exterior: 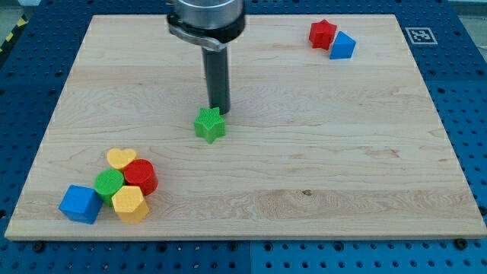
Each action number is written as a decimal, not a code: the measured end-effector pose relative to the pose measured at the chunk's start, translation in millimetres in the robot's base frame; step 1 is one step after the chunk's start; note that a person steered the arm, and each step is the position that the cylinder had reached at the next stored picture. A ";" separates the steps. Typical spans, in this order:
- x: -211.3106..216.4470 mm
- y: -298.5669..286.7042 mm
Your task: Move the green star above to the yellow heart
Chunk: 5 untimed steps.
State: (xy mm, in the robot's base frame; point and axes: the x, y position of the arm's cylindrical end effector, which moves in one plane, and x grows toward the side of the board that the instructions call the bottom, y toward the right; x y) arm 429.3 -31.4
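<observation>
The green star is lying near the middle of the wooden tabletop, slightly toward the view's left, flat on its face and standing apart from every other block. My tip is resting just beside the star's upper right point, at the view's top-right of it, so close that contact cannot be ruled out; the dark rod is rising straight up from there to the arm's grey collar at the view's top edge. The arm is carrying no hand, so there is nothing to be apart, together or clamped. The yellow heart is sitting well to the view's lower left of the star, at the top of a tight cluster. Touching the heart from below are the red cylinder and the green cylinder-like block; the yellow hexagonal block is pressing against both from the view's bottom, and the blue cube is sitting just to the view's left of that group. Far off, in the view's top-right corner, a red block and a blue block are touching each other; their exact shapes are hard to make out.
</observation>
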 end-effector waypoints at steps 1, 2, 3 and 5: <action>3.7 22.9; 20.5 19.6; 35.5 -4.3; 48.8 -54.7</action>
State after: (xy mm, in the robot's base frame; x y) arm 478.1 -86.1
